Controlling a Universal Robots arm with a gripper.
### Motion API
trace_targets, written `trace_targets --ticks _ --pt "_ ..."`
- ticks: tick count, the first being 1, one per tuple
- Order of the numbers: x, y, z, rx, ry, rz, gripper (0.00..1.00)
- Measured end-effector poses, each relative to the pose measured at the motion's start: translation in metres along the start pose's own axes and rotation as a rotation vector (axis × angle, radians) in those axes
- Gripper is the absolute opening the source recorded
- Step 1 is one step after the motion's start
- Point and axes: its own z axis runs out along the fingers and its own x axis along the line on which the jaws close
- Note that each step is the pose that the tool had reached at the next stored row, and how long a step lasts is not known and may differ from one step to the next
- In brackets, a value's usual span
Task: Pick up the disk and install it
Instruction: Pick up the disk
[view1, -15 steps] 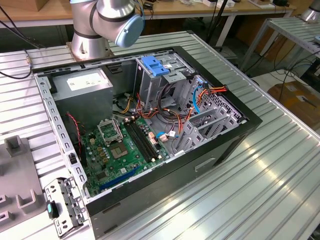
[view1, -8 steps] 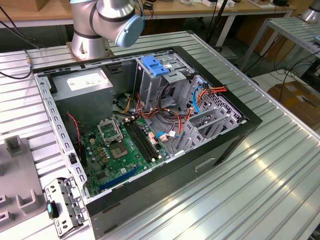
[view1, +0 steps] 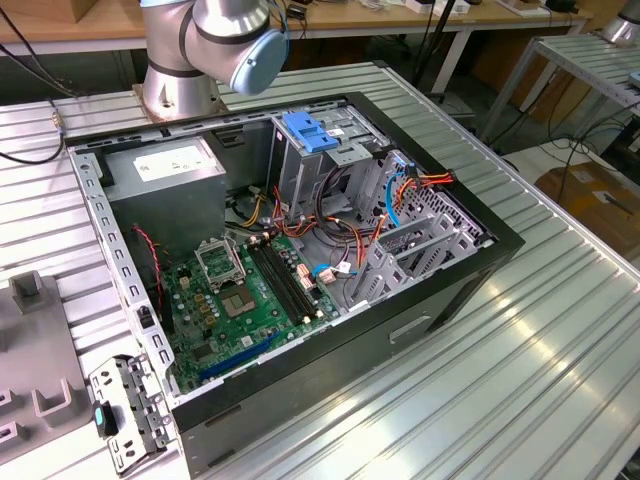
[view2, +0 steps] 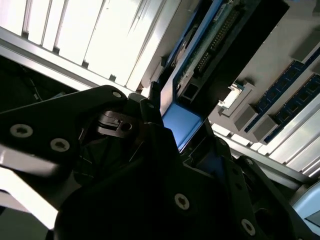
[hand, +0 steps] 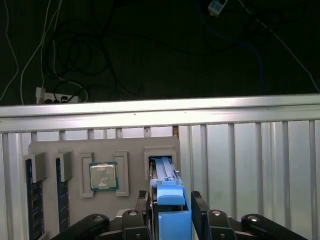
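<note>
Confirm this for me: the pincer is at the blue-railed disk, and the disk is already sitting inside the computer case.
Not quite: the disk stands in a slot of the grey tray, not inside the computer case, as the first wrist view shows. The pincer is indeed at it.

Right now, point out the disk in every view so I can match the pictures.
Exterior view: a grey tray lies at the exterior view's left edge.
First wrist view: the disk stands on edge in the grey tray's slot, beside the processor chip.
Second wrist view: the disk is close up, blue end nearest, grey tray behind.
Shared landmark: the ribbed metal table under the grey tray.
</note>
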Motion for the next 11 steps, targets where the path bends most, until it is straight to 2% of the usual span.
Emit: trace_targets --ticks 5,11 --pt "0.0 0.0 0.0028 0.0013 -0.0022 0.0 0.47" --pt "0.0001 0.0 0.0029 0.0016 -0.001 0.0 0.47"
